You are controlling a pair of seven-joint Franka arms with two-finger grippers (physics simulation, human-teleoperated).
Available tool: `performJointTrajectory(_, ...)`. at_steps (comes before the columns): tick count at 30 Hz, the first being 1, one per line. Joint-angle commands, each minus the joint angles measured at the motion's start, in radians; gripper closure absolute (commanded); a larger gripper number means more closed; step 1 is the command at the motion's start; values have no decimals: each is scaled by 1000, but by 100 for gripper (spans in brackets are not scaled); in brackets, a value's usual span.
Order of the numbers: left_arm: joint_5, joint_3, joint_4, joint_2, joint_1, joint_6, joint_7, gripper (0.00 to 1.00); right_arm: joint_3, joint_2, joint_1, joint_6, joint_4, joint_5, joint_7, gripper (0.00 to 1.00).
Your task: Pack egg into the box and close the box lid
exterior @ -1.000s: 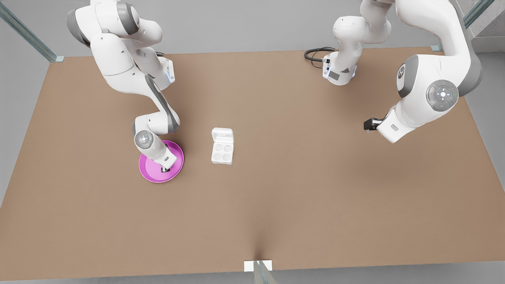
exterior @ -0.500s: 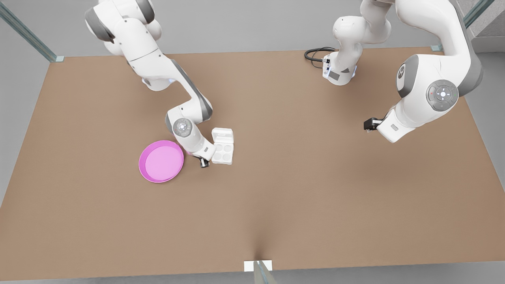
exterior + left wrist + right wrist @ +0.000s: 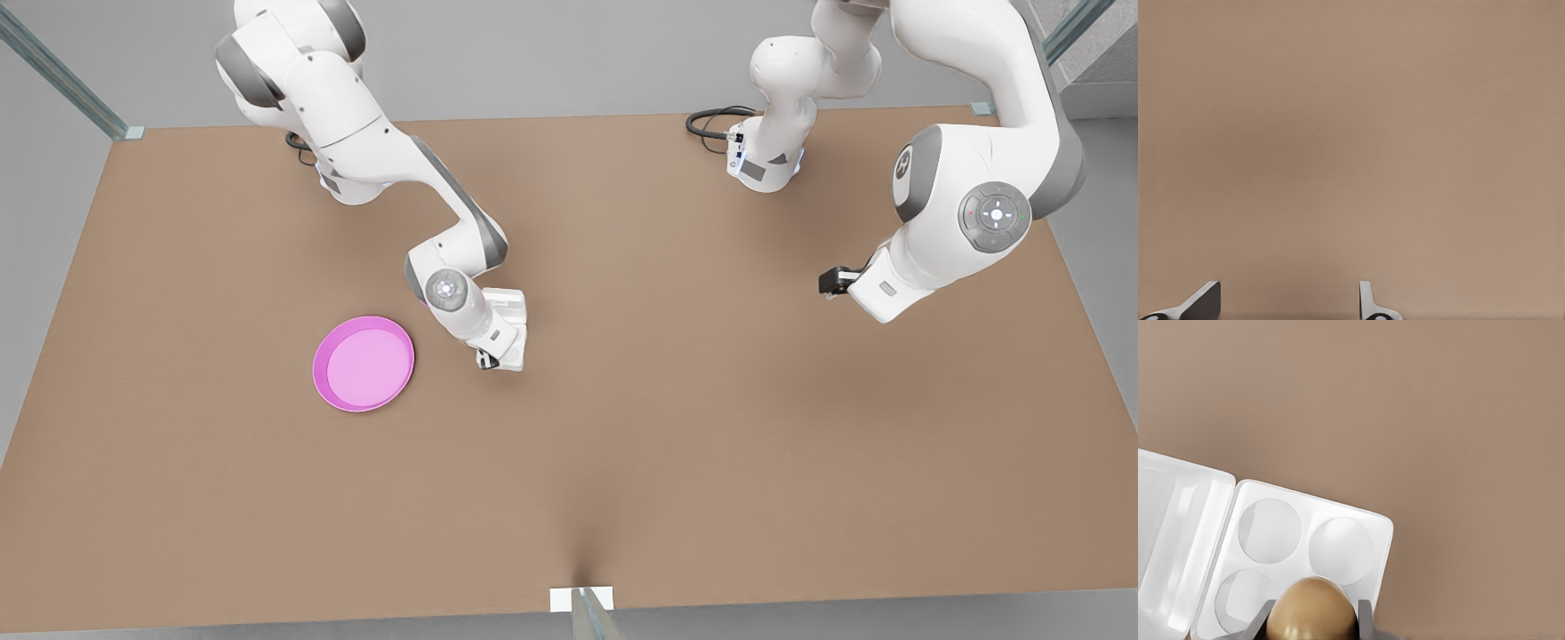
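The right gripper (image 3: 486, 362) hangs over the box (image 3: 508, 342) near the middle of the table (image 3: 622, 427), its fingers (image 3: 1366, 617) closed on the egg (image 3: 1311, 611). The egg hovers above one of the four round cups, not yet set down. The box lid (image 3: 1175, 533) lies flat open beside the tray. The pink plate (image 3: 363, 363) sits nearer the table's left edge. The left gripper (image 3: 829, 282) waits near the right edge, jaws parted and holding nothing.
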Motion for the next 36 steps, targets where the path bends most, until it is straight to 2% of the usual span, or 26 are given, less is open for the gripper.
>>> performJointTrajectory(1, 0, 1, 0, -1, 0, 0, -2, 0, 0, 0, -1, -1, 1, 0, 116, 2)
performJointTrajectory(6, 0, -5, 2, -1, -2, 3, -5, 0, 1, -7, 1, -4, -1, 0, 117, 0)
performJointTrajectory(8, -1, -6, 2, 27, -32, 5, -6, 3, 0, -101, -2, -109, -3, 77, 129, 0)
performJointTrajectory(10, -1, -9, 2, 43, -58, 2, 3, 65, -31, -213, -17, -247, 2, 86, 410, 0)
performJointTrajectory(11, -3, -9, 2, 60, -111, -1, 4, 79, -96, -237, -56, -319, 39, 85, 542, 0)
performJointTrajectory(13, -6, -16, 2, 99, -192, 9, 9, 79, -357, -237, -59, -436, 148, 81, 826, 0)
performJointTrajectory(14, -8, -22, 2, 116, -244, 22, 9, 79, -426, -237, -59, -477, 200, 74, 954, 0)
performJointTrajectory(15, -8, -37, -1, 128, -287, 26, 9, 79, -434, -249, -98, -559, 258, 49, 1039, 0)
performJointTrajectory(16, -12, -37, -57, 116, -327, 66, 9, 79, -385, -271, -181, -615, 295, 3, 1077, 0)
performJointTrajectory(17, -15, -37, -121, 99, -359, 121, -3, 79, -289, -279, -292, -655, 347, -67, 1143, 0)
performJointTrajectory(18, -37, -36, -124, 106, -423, 141, -57, 79, -114, -289, -480, -712, 398, -149, 1208, 0)
performJointTrajectory(20, -104, -34, -138, 128, -538, 201, -233, 79, -126, -329, -507, -859, 462, -149, 1215, 0)
performJointTrajectory(22, -175, -32, -130, 178, -651, 269, -443, 79, -164, -328, -508, -873, 459, -144, 1217, 0)
performJointTrajectory(24, -221, -34, 7, 290, -718, 270, -609, 79, -163, -274, -504, -870, 499, -147, 1209, 0)
performJointTrajectory(27, -245, -34, 112, 390, -760, 275, -704, 79, -169, -234, -508, -870, 531, -132, 1217, 0)
performJointTrajectory(28, -244, -32, 171, 438, -773, 279, -758, 79, -176, -225, -507, -863, 534, -130, 1343, 0)
performJointTrajectory(30, -245, -32, 203, 485, -795, 285, -790, 79, -178, -227, -528, -866, 573, -123, 1308, 0)
performJointTrajectory(32, -261, -32, 234, 551, -818, 376, -847, 79, -180, -236, -530, -870, 574, -123, 1215, 0)
performJointTrajectory(36, -262, -29, 376, 662, -849, 411, -957, 79, -180, -234, -534, -870, 574, -123, 1214, 0)
